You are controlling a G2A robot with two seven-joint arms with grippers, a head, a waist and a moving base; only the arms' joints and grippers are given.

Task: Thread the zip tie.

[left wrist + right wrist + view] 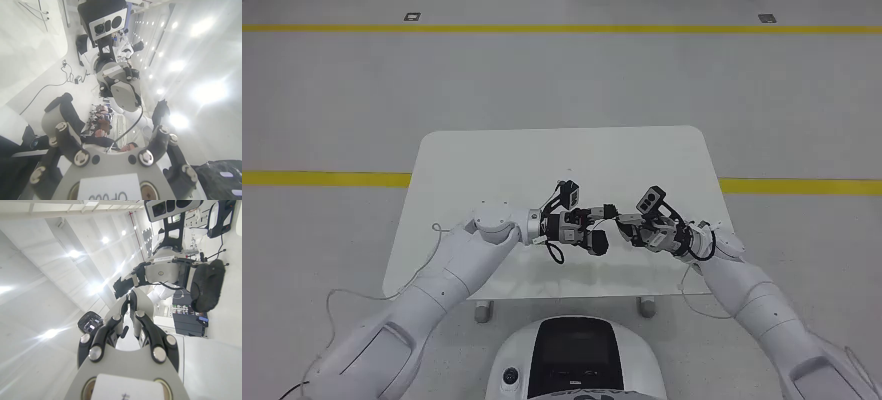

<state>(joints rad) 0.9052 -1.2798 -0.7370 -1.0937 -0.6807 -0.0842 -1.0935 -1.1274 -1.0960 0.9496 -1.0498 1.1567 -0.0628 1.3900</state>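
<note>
Over the front half of the white table (492, 170) my two grippers face each other tip to tip. My left gripper (599, 228) (112, 108) stands open, its black-padded fingers (206, 285) spread wide with the thin black zip tie curving between them. My right gripper (623, 230) (130, 301) is shut, its ribbed pads pressed together, and its tip sits just in front of the left gripper's gap. From the left wrist it shows as grey fingers (123, 96) pointing this way.
A black cable (554, 250) loops under the left wrist. Wrist cameras (568, 192) (652, 199) stand up on both arms, close together. The table top around the grippers is bare white; a yellow floor line (322, 179) runs behind it.
</note>
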